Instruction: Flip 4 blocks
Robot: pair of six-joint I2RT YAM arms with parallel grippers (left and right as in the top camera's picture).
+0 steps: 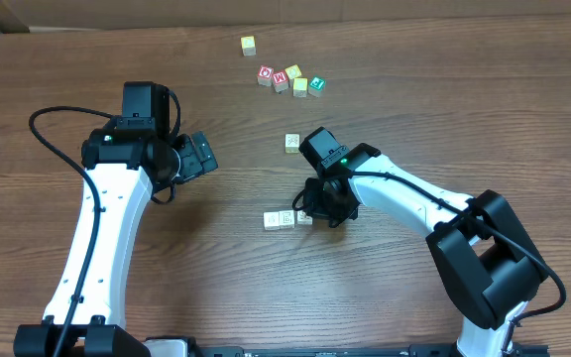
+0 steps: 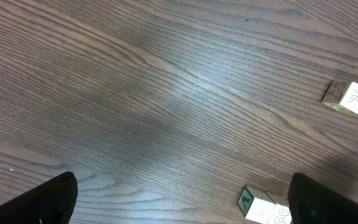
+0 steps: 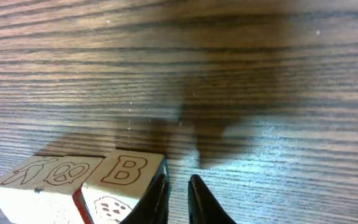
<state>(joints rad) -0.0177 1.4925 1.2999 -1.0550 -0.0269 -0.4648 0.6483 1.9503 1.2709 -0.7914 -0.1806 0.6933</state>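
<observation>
I am holding my right gripper [image 3: 178,200] low over the table [image 1: 414,89] with its fingers [image 3: 159,200] drawn almost together, only a thin slit showing between them and nothing caught in it. The finger nearer the blocks is sitting right against the side of the B block [image 3: 124,177], though I cannot tell whether it is touching. That block is lying flat with its letter face up and is butting against a neighbouring block [image 3: 42,177] on its other side. From overhead these are forming part of a row of three blocks [image 1: 286,218] at the tip of my right gripper, and the fourth block [image 1: 292,143] is lying apart, farther up the table. I am carrying my left gripper [image 1: 201,154] spread wide and empty, well to the left of the row. The coloured cubes [image 1: 290,79] and the yellow cube [image 1: 249,45] are sitting near the far edge.
</observation>
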